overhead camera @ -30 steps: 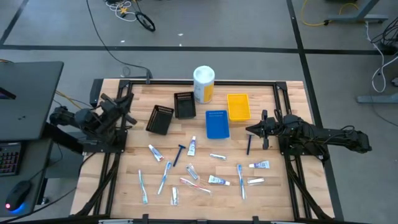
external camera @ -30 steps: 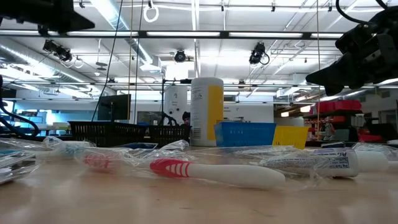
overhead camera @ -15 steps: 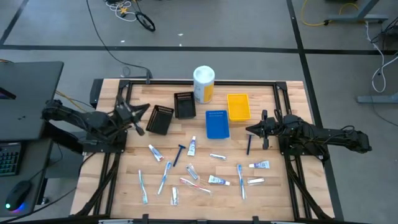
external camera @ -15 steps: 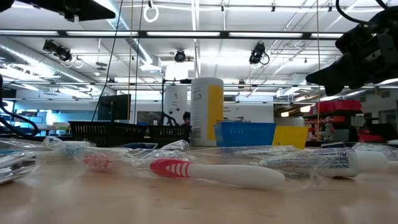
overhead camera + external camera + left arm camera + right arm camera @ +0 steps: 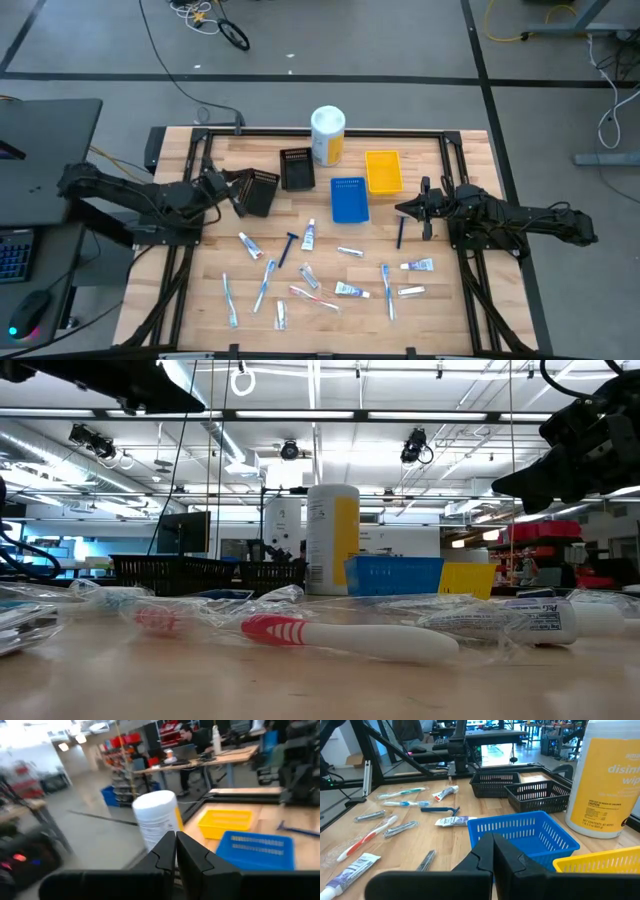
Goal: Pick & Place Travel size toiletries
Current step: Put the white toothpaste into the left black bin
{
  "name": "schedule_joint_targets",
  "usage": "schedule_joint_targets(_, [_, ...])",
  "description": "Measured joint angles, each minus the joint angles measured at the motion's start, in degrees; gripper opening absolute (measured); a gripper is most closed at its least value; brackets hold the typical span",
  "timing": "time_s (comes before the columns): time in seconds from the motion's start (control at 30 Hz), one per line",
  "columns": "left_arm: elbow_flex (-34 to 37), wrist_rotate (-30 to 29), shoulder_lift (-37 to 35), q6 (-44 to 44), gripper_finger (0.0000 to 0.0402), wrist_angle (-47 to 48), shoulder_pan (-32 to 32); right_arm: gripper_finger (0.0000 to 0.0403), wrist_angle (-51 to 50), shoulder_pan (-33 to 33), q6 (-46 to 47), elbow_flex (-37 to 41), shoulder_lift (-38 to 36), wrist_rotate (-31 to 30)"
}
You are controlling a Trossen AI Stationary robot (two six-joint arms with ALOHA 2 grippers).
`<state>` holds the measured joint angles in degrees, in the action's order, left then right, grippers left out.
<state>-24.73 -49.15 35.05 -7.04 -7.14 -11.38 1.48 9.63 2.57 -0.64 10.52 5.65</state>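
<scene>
Bench (image 5: 470, 300) is filling the centre of the high view, with both arms held up over the table, reaching in from its left and right edges. No toiletry is being carried; judging by the layout, the task is sitting at the approach step, before any pickup.

Canister (image 5: 328, 134) is standing at upper centre. Trays are sitting in a row just below it: two black trays (image 5: 258, 191) at centre-left, blue tray (image 5: 348, 199) at centre, yellow tray (image 5: 383, 170) just right of it. All look empty from above.

Travel size toiletries (image 5: 300, 272) are lying scattered across the lower half of the frame: toothbrushes, small tubes, a razor (image 5: 289, 246) lower centre. One more dark blue razor (image 5: 401, 230) is lying just below the right claw.

Left claw (image 5: 222, 187) is hanging at centre-left, right beside the nearer black tray; its wrist view is showing the fingers (image 5: 192, 857) pressed together, nothing between them. Right claw (image 5: 410, 208) is hanging at centre-right, beside the blue tray; fingers (image 5: 507, 851) likewise clenched and empty.

Next move, as I judge it: one claw needs to spread, drop over a single item, likely the razor under the right claw, and pinch it across its narrow width. Wrapped items look slippery.
</scene>
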Motion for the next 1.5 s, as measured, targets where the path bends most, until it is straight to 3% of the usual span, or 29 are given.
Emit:
schedule_joint_targets(0.2, [0.00, 18.29, 0.00, 10.57, 0.0023, 7.47, 7.84, 0.0001, 0.00, 0.01, -0.01, 0.00, 0.00, 0.00])
schedule_joint_targets(0.33, [0.00, 25.29, 0.00, 14.84, 0.0023, 10.62, 10.72, 0.0001, 0.00, 0.00, 0.00, 0.00, 0.00, 0.00])
schedule_joint_targets(0.5, [0.00, 31.74, 0.16, 14.20, 0.0023, 10.65, 13.00, 0.0001, 0.00, 0.01, 0.00, 0.00, 0.00, -0.01])
schedule_joint_targets(0.83, [0.00, 27.46, 2.60, 12.93, 0.0023, 10.76, 13.73, 0.0001, 0.00, 0.02, 0.00, 0.02, 0.00, 0.00])
schedule_joint_targets(1.07, [0.00, 27.81, 2.56, 6.82, 0.0023, 10.68, 13.73, 0.0001, 0.00, 0.00, -0.01, 0.01, 0.00, -0.01])
schedule_joint_targets(1.27, [0.00, 28.42, 2.58, 7.84, 0.0027, 10.71, 13.73, 0.0001, 0.00, 0.01, -0.01, 0.01, 0.00, 0.00])
schedule_joint_targets(1.5, [0.00, 30.59, 2.58, 9.58, 0.0058, 10.71, 13.73, 0.0001, 0.00, 0.00, 0.00, 0.01, 0.00, -0.01])
